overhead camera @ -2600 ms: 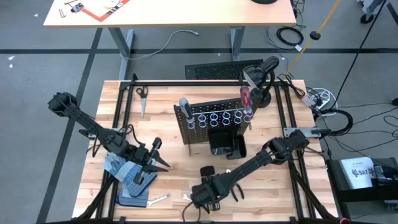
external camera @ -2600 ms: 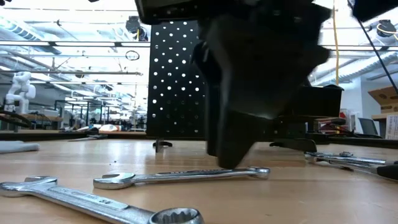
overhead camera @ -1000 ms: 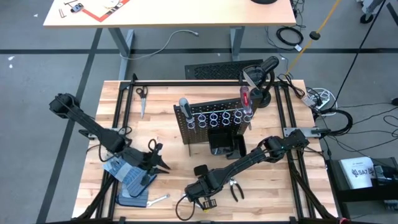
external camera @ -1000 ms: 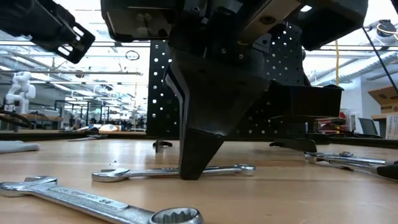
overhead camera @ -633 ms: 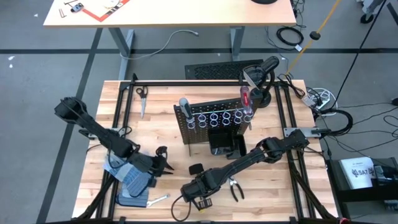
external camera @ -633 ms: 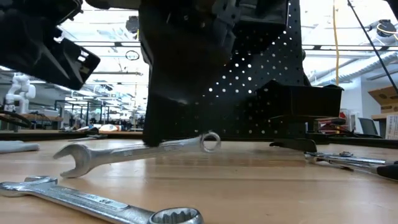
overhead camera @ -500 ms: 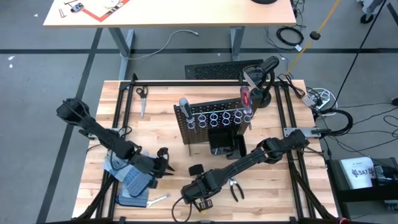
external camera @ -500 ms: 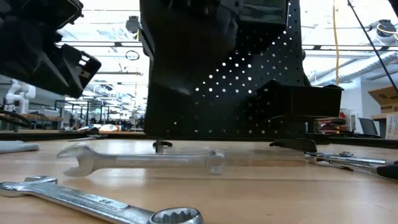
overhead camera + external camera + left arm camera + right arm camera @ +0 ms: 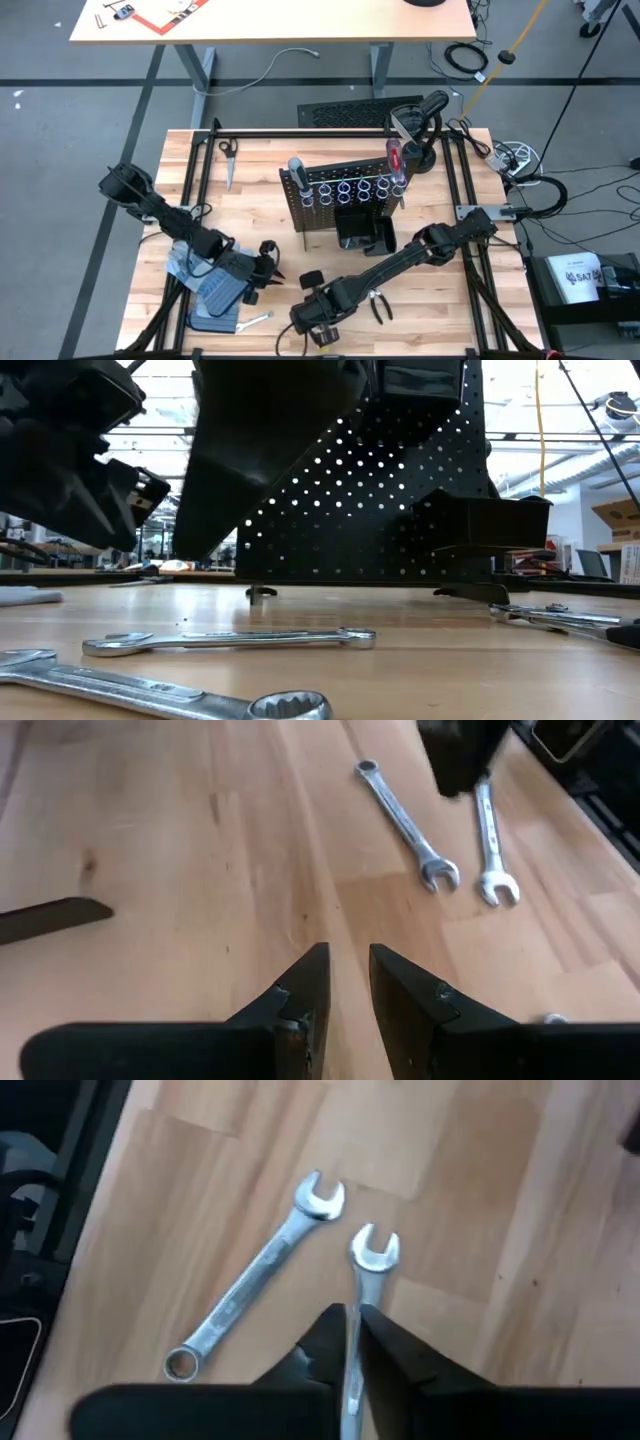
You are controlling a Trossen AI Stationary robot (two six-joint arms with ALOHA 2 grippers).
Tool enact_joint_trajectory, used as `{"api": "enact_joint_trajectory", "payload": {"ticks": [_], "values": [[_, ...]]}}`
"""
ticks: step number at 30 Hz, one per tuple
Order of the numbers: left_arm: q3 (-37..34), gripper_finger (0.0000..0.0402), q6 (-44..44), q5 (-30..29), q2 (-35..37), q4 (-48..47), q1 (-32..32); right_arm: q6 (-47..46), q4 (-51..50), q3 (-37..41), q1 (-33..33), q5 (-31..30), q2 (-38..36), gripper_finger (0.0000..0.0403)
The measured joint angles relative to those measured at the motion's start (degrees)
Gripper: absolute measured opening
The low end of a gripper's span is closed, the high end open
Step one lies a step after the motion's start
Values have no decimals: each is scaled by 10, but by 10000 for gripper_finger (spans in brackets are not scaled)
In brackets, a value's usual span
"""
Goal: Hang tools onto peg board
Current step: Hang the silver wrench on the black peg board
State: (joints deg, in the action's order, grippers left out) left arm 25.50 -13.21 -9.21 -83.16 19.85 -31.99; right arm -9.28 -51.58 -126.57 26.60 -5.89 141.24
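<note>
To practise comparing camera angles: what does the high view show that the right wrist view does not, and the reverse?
Only the high view: the peg board, the red-handled screwdriver and grey-handled screwdriver on it, the pliers, the scissors and the left gripper. Only the right wrist view: one whole wrench beside a second wrench, open ends side by side. Shared: the right gripper and the wooden table.

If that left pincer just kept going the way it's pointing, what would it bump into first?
Probably the bare wooden tabletop: the left pincer tilts down at it. The two wrenches lie off to one side, though depth is hard to judge.
</note>
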Motion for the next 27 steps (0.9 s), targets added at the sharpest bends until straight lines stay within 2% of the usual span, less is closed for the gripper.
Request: {"api": "enact_joint_trajectory", "payload": {"ticks": [7,11,14,17,24,27], "values": [[0,82,-9,13,-1,17,3,-4,-12,0,-6,-11,24,150],[0,82,-9,14,-1,21,5,-26,-38,0,-13,-28,34,172],[0,82,-10,15,-1,21,5,-24,-51,-4,-20,-13,45,159],[0,82,-11,15,-1,21,5,-23,-57,-4,-24,-5,57,128],[0,82,-11,15,-1,21,5,-19,-60,-3,-31,-4,60,19],[0,82,-11,15,-1,21,5,-16,-62,-2,-32,-9,60,8]]}}
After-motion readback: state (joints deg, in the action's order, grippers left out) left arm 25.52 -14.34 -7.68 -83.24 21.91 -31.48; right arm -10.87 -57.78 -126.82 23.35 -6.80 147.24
